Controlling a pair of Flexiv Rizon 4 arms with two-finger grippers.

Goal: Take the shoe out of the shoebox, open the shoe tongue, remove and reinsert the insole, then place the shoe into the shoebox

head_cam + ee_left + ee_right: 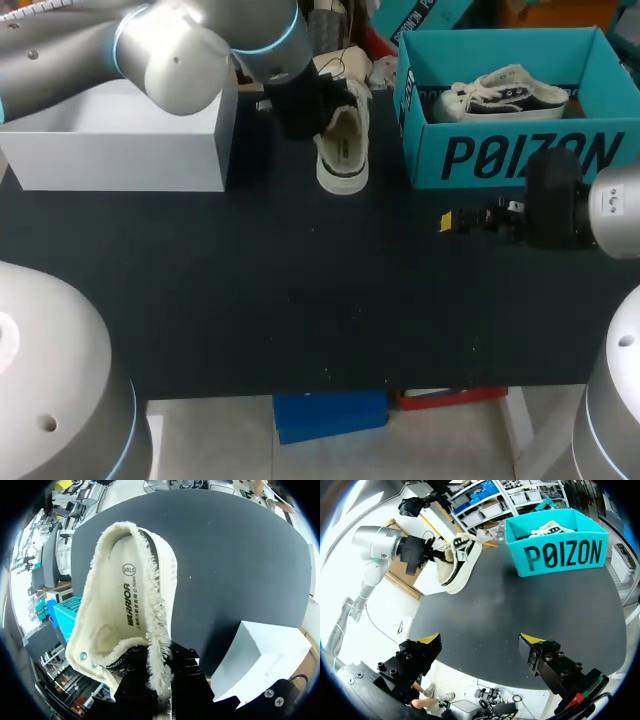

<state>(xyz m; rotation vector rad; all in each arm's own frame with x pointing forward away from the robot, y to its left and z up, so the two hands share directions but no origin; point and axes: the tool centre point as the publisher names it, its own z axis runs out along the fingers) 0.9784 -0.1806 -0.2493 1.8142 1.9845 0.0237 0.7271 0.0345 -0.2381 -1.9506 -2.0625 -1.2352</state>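
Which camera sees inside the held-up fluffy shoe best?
Left wrist view: the shoe fills it, its insole in plain sight. Head view shows it small from above; right wrist view, small and tilted.

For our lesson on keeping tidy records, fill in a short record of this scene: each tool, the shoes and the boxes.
Left tool: shut on the side edge of the fleecy shoe, holding it beside the white box
Right tool: open, empty, above the table
Insole: lying inside the held shoe
Blue box: open, with a second shoe inside
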